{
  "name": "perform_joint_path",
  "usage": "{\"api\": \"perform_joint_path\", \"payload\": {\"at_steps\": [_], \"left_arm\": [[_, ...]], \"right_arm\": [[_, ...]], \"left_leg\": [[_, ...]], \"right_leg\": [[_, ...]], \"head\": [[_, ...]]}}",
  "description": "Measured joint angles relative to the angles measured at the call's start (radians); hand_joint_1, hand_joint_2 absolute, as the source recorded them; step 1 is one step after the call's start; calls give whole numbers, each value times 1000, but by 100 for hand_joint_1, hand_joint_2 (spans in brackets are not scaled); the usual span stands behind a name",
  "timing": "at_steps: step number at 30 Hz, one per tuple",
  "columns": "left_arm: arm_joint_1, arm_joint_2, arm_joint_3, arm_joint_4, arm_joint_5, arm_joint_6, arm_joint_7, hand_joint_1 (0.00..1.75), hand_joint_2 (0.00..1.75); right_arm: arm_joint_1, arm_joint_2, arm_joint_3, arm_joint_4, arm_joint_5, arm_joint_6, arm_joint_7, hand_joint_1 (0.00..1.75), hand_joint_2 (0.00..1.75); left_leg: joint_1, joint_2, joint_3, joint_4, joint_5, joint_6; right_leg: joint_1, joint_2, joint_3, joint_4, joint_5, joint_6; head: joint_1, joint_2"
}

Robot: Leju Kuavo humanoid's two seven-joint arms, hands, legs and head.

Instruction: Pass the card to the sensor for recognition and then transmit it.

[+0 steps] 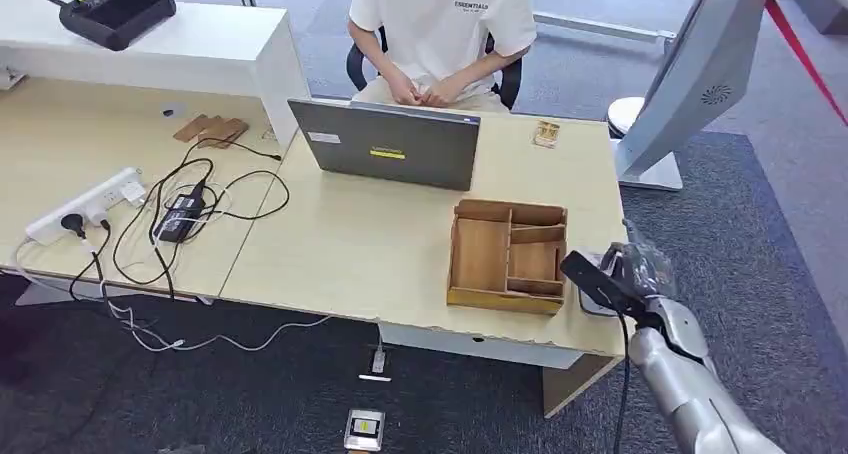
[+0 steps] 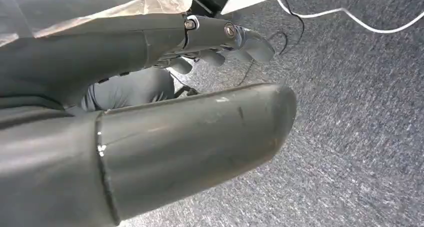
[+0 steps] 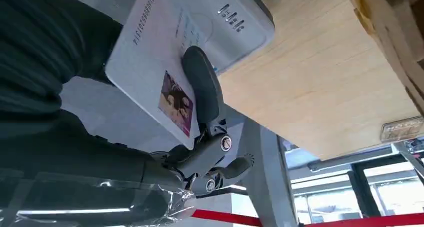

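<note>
Right hand point(image 3: 200, 137) pinches card point(image 3: 150, 67) over sensor point(image 3: 225, 22) at surface's near right edge; recognition underway, handover pending. Left hand point(image 2: 220, 42) empty, fingers apart.

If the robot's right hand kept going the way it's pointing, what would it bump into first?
Most likely the grey sensor box at the desk's edge: the right hand holds the card right by it. How far apart they are is hard to judge.
</note>
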Motion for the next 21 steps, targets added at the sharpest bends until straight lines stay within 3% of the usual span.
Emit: {"api": "perform_joint_path", "payload": {"at_steps": [12, 15, 21], "left_arm": [[2, 0, 0, 0, -2, 6, -2, 0, 0], [9, 0, 6, 0, -2, 18, -9, 0, 0], [19, 0, 11, 0, 5, 26, -12, 0, 0]], "right_arm": [[2, 1, -2, -17, -1, -23, 26, 175, 175], [-62, -15, -47, -110, -15, -157, 68, 175, 175], [-104, -37, -80, -205, -20, -169, 77, 175, 175]], "left_leg": [[0, 0, 0, 0, 0, 0], [0, 0, 0, 0, 0, 0], [0, 0, 0, 0, 0, 0]], "right_leg": [[0, 0, 0, 0, 0, 0], [0, 0, 0, 0, 0, 0], [0, 0, 0, 0, 0, 0]], "head": [[0, 0], [0, 0], [0, 0]]}}
